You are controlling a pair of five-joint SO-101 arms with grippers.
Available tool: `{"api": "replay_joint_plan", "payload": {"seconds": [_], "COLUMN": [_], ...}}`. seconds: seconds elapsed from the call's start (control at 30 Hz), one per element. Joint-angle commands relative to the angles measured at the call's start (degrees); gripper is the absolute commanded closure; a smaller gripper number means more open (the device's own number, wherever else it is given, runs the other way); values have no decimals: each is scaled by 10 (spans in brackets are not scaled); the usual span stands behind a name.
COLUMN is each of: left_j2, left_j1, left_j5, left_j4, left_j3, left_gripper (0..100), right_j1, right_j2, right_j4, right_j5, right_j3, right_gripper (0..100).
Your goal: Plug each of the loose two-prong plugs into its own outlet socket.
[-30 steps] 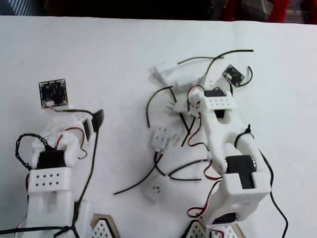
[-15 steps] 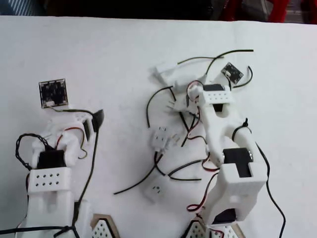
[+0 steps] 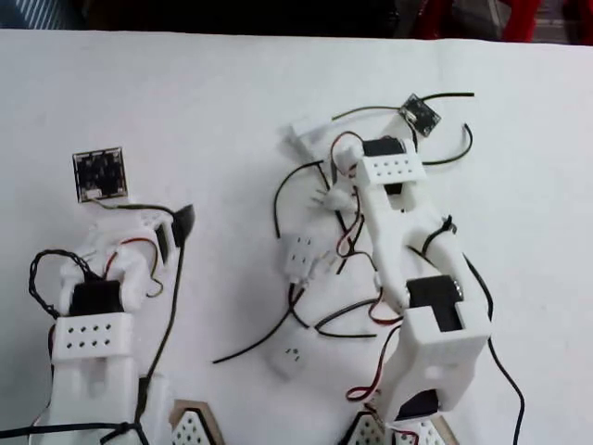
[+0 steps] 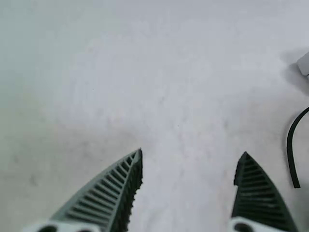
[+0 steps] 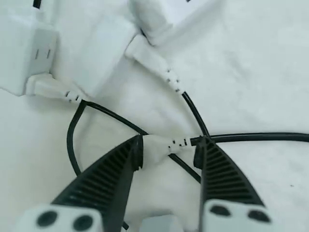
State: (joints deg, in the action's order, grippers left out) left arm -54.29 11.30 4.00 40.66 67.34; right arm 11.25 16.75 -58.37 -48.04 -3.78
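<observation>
Sitting at the lower left of the high view, the left arm points up the frame. Its left pincer is apart and holds nothing, with bare white surface between the ribbed fingers. A small dark square board lies just above that arm in the frame. At the right edge of the left wrist view a curved black cable lies flat.

Toward the middle of the high view, black wires sprawl around white socket pieces. The centre block lies in the tangle and the lower block sits near the bottom centre. A longer upper block sits above them.

Further right, the right arm stretches from the lower right up to the upper centre, its wrist over the tangle. A second small board lies just above the wrist, on a dark wire.

In the right wrist view the right pincer stands apart, one fingertip on each side of a white plug that lies flat on the surface. The plug's black cord runs off to the right edge. One tip touches the plug's body, but the plug is not clamped.

At the upper left of that view a slotted outlet shows two empty slots. A second plug lies against the outlet's edge. A third plug lies at the upper centre.
</observation>
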Motion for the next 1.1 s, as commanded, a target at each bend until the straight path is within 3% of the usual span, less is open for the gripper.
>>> {"api": "replay_joint_plan", "payload": {"seconds": [0.0, 0.27, 1.07], "left_j2": [-14, -14, -14], "left_j1": [7, 7, 7], "left_j5": [4, 4, 4], "left_j4": [-13, -13, -13], "left_j3": [-3, -3, -3], "left_gripper": [699, 699, 699], "right_j1": [12, 58, 0], "right_j2": [-6, -5, 57], "right_j4": [-2, -28, 35], "right_j5": [-10, -35, -54], "right_j3": [31, 31, 27], "right_gripper": [827, 826, 825]}}
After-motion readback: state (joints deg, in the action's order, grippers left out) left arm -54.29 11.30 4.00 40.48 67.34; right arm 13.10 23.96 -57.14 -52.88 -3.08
